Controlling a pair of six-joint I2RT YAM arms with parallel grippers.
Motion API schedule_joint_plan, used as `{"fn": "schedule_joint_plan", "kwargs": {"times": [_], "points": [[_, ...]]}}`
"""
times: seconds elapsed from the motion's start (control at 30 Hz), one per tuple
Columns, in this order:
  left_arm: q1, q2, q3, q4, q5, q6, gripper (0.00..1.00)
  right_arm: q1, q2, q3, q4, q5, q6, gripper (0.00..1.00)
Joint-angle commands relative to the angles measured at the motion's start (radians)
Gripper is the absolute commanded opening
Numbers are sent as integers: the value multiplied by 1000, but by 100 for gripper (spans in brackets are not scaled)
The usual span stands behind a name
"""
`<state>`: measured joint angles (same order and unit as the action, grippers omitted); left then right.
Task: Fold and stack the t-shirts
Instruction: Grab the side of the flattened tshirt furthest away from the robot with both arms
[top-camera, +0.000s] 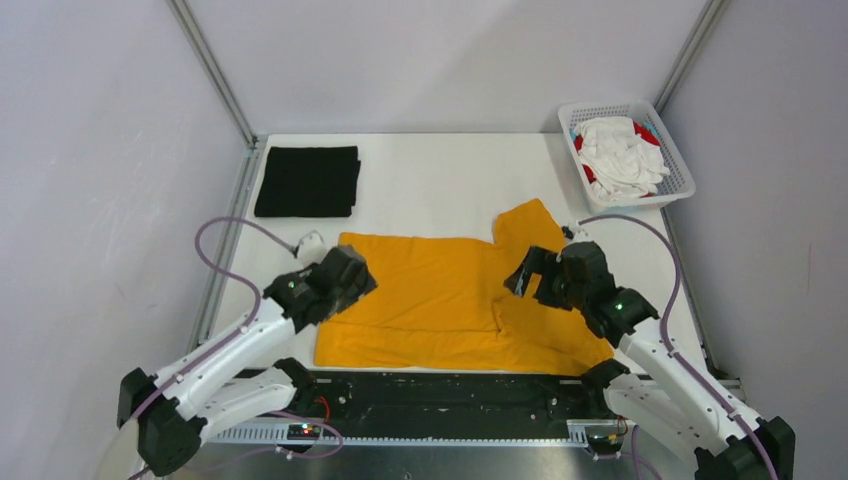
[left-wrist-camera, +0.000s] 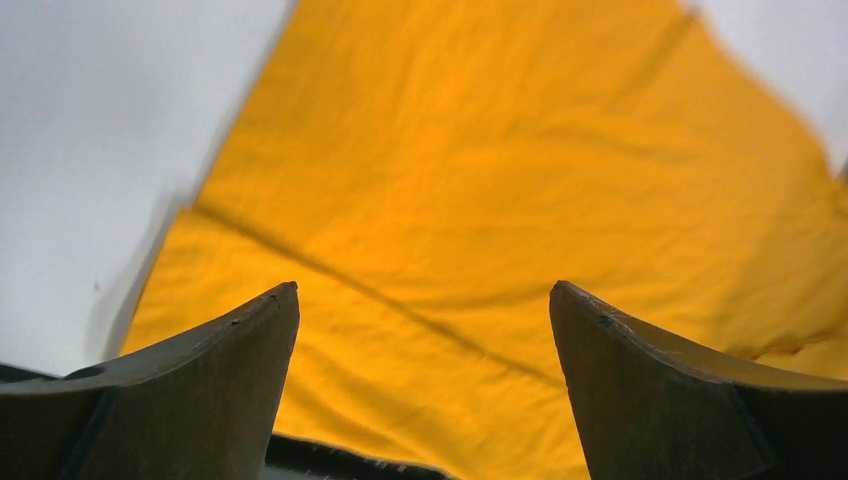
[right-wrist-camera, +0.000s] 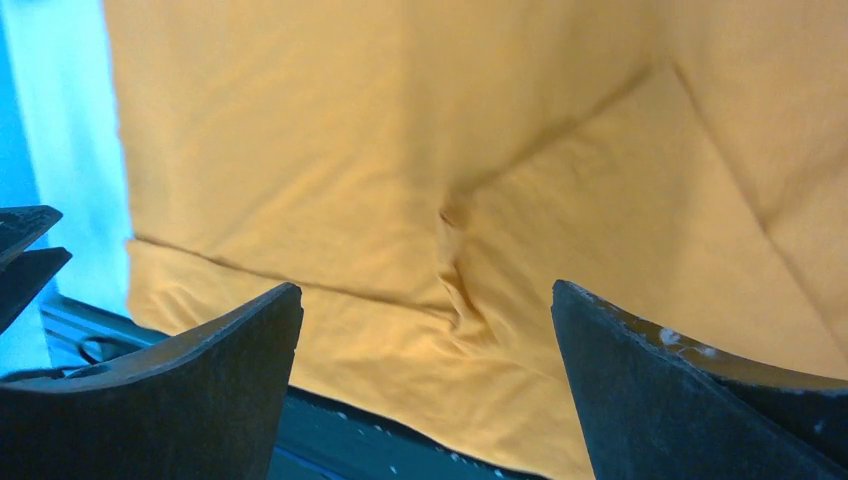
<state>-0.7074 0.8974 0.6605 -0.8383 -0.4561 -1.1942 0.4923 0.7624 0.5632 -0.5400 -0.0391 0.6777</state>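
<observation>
The mustard-orange t-shirt (top-camera: 430, 295) lies spread flat on the white table, one sleeve (top-camera: 528, 225) pointing to the back right. It fills the left wrist view (left-wrist-camera: 480, 180) and the right wrist view (right-wrist-camera: 400, 170). My left gripper (top-camera: 352, 280) hovers over the shirt's left edge, open and empty (left-wrist-camera: 423, 300). My right gripper (top-camera: 530, 275) hovers over the shirt's right part, open and empty (right-wrist-camera: 427, 300). A black t-shirt (top-camera: 308, 181) lies folded at the back left. White and red shirts (top-camera: 620, 155) are bunched in the basket.
The white mesh basket (top-camera: 672, 187) stands at the back right corner. A black rail (top-camera: 440, 390) runs along the table's near edge, by the shirt's hem. A metal frame post (top-camera: 215, 70) rises at the back left.
</observation>
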Motion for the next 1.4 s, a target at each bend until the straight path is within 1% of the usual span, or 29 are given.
{"fn": "schedule_joint_plan", "kwargs": {"times": [0.0,0.03,0.07,0.1,0.13,0.17,0.2,0.23,0.33,0.4,0.5,0.63,0.73,0.87,0.93,1.17,1.37], "points": [[123,104,162,46,-95,169,100,-52,49,116,114,36,-71,99],[189,151,180,60,-78,217,100,-63,74,125,152,31,-77,100],[221,198,210,95,-54,239,100,-88,87,141,170,22,-81,99],[280,222,225,144,-44,280,100,-114,113,156,204,19,-77,99],[309,276,252,171,-10,300,100,-127,127,162,247,7,-60,99],[368,303,266,226,14,342,100,-151,153,171,272,-7,-56,99],[396,372,299,248,69,363,100,-160,165,176,293,-38,-55,99],[447,406,318,271,93,395,100,-171,189,185,320,-47,-58,99],[525,596,421,284,187,464,100,-185,237,194,343,-37,-70,100],[552,696,478,292,240,486,100,-199,267,201,339,-36,-78,99],[575,800,541,294,282,494,97,-221,294,215,330,-59,-88,99],[584,912,599,296,301,517,89,-229,306,216,314,-57,-101,100],[585,958,622,294,309,522,81,-232,310,216,307,-56,-107,99],[582,981,630,295,301,518,76,-235,311,215,298,-54,-113,99],[582,982,634,294,288,522,76,-237,311,216,294,-55,-114,100],[582,999,653,294,314,518,75,-239,303,215,287,-61,-117,99],[575,1053,682,294,357,495,75,-239,278,216,275,-60,-121,100]]}}
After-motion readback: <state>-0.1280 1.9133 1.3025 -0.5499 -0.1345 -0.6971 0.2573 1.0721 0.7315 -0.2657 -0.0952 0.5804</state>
